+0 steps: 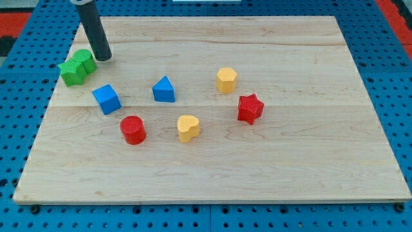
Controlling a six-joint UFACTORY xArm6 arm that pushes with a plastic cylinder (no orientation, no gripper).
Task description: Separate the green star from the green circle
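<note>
Two green blocks sit touching at the board's left edge. The lower-left one looks like the green star. The upper-right one looks like the green circle, though its shape is hard to make out. My dark rod comes down from the view's top left. My tip rests on the board just right of the green circle, very close to it or touching it.
On the wooden board lie a blue cube, a blue triangle, a yellow hexagon, a red star, a red cylinder and a yellow heart. Blue pegboard surrounds the board.
</note>
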